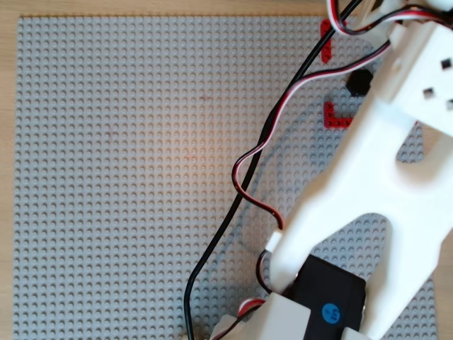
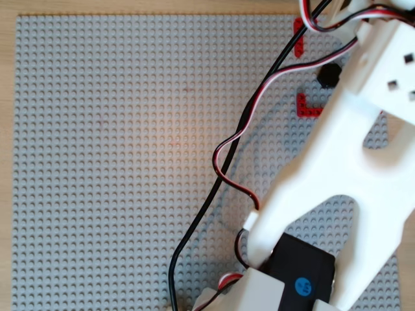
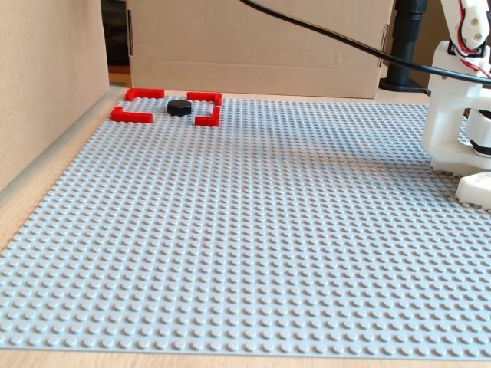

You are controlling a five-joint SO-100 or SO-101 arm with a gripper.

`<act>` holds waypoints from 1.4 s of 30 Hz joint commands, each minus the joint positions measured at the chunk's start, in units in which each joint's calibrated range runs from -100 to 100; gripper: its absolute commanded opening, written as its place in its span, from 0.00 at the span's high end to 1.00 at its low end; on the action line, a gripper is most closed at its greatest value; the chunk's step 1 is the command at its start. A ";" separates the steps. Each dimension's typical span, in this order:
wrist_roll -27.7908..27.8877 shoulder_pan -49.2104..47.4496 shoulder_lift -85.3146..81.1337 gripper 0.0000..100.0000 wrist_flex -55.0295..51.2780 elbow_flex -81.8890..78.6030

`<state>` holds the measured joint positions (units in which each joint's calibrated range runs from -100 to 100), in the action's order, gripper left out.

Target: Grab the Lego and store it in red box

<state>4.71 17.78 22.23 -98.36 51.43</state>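
Observation:
The black hexagonal Lego (image 3: pixel 179 107) sits on the baseplate inside the red box (image 3: pixel 130 116), a square of red corner pieces at the far left in the fixed view. In both overhead views the Lego (image 1: pixel 359 82) (image 2: pixel 329 75) shows at the upper right, partly under the white arm (image 1: pixel 382 177) (image 2: pixel 350 162), next to a red corner piece (image 1: pixel 337 117) (image 2: pixel 308 107). The arm hides most of the box there. The gripper's fingers show in no view. In the fixed view nothing touches the Lego.
The grey studded baseplate (image 1: pixel 127 177) (image 3: pixel 245 230) covers the table. Black and red-white cables (image 1: pixel 241 177) run across its right half. Cardboard walls (image 3: pixel 46 77) stand at the left and the back. The arm's white base (image 3: pixel 456 115) stands at the right edge.

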 commanded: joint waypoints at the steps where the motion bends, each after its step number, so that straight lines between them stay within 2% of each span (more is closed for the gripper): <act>1: -0.34 -0.62 -10.54 0.99 -0.85 -7.98; 10: -0.28 -3.37 -32.15 0.99 -0.85 -30.25; 18: -0.23 -8.88 -63.76 0.98 -0.41 -54.98; 27: -0.23 -9.10 -85.88 0.98 -0.76 -70.52; 42: -2.00 -9.10 -120.71 0.98 -0.68 -74.34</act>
<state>3.00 8.91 -92.65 -98.79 -22.72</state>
